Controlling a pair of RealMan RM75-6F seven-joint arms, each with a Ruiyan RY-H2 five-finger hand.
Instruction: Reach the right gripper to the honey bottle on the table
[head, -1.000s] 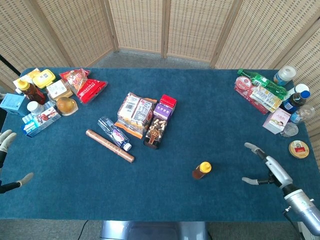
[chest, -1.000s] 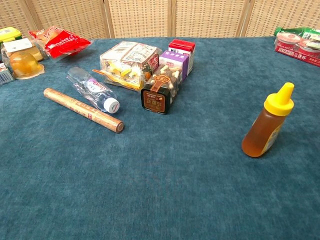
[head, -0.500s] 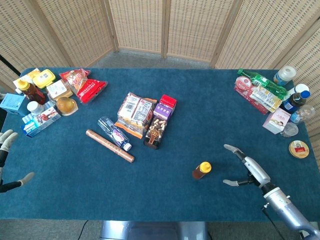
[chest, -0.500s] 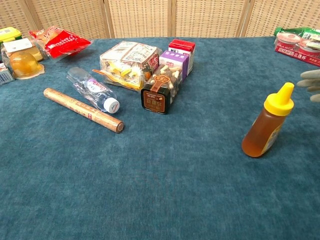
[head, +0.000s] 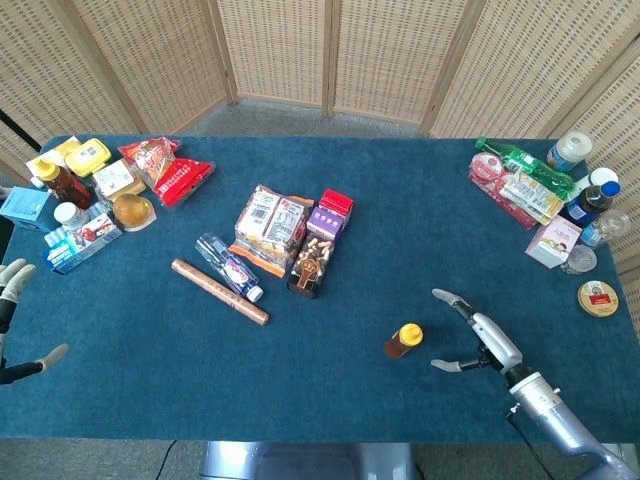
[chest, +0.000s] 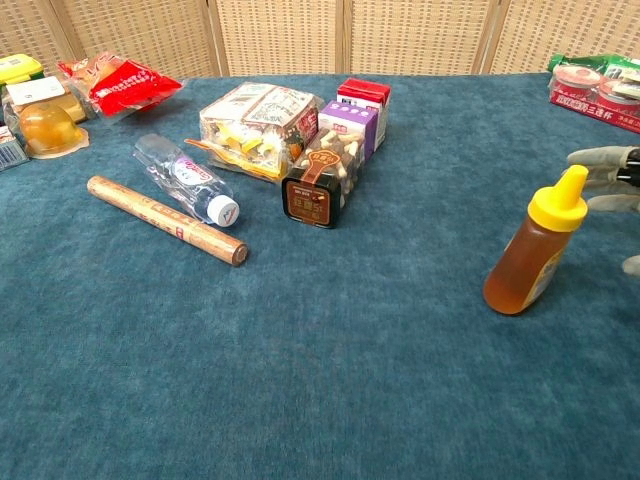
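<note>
The honey bottle (head: 403, 341) (chest: 536, 245), amber with a yellow cap, stands upright on the blue table, right of centre near the front. My right hand (head: 470, 333) (chest: 612, 178) hovers just right of it, fingers spread and empty, a short gap away from the bottle. At the table's front left edge my left hand (head: 14, 320) is open and holds nothing; the chest view does not show it.
A cluster of snack packs and boxes (head: 292, 228), a water bottle (head: 228, 266) and a brown tube (head: 219, 291) lie left of centre. Groceries (head: 95, 190) crowd the far left; bottles and packs (head: 545, 190) fill the far right corner.
My right hand has moved left across the table toward the honey bottle and now shows at the chest view's right edge. The left hand has barely shifted.
</note>
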